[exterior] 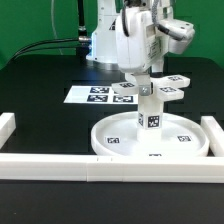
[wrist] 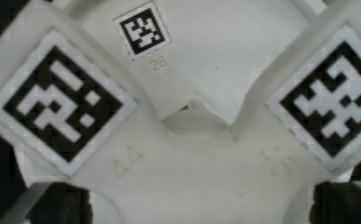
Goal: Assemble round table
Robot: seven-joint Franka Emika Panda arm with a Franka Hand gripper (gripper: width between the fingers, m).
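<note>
- The round disc [exterior: 150, 138] is lying flat on the black table [exterior: 40, 90], pushed into the corner of the white border rails [exterior: 60, 163] — probably so it cannot slide while parts go on.
- The post [exterior: 150, 110] is standing upright at the disc's middle, with the cross-shaped piece [exterior: 162, 88] sitting at its top.
- The gripper [exterior: 140, 68] is hanging directly over that cross piece, right at its hub — the fingers are standing apart, though whether they are still opening, I cannot tell.
- The wrist view is filling with the cross piece's tagged arms [wrist: 61, 95], very close under the fingers [wrist: 61, 200].
- The marker board [exterior: 100, 95] is lying behind the disc.
</note>
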